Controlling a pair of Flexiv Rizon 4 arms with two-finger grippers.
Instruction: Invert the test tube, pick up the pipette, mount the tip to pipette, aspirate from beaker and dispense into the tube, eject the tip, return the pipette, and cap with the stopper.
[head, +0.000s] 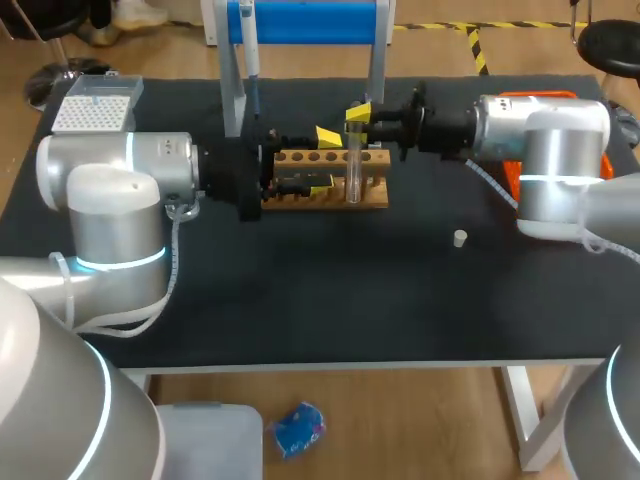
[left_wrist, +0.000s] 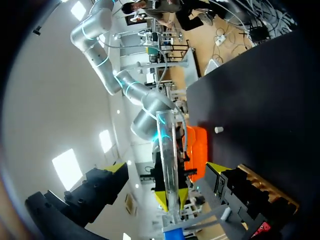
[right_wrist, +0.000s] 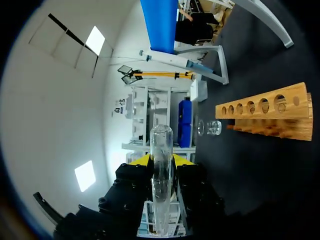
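**Tube held level over the rack, left fingers waiting wide**

The right gripper (head: 358, 116) is clamped on the test tube (head: 353, 170), with one yellow tip on each side of the glass near its far end. That keeps the tube level over the wooden rack (head: 300, 202), which sits by the middle of the bench's (head: 300, 300) far edge. The tube is clear of the rack.

Gripping near one end leaves most of the glass bare. This looks meant for the left gripper (head: 325, 160), whose fingers are well apart and level with the tube, close beside it. I read this as the inverting step in progress, a likely hand-over or re-grip, with nothing of the pipetting begun.

Both arms reach in low and roughly level from opposite sides of the bench. Their wrists are turned so the fingers point at each other across the rack.

The other task things lie untouched:
- The pipette (head: 251, 50) hangs on its stand at the far edge.
- The tip box (head: 95, 102) is at the far left corner.
- The stopper (head: 459, 238) lies alone toward the right edge, well apart from the rack.
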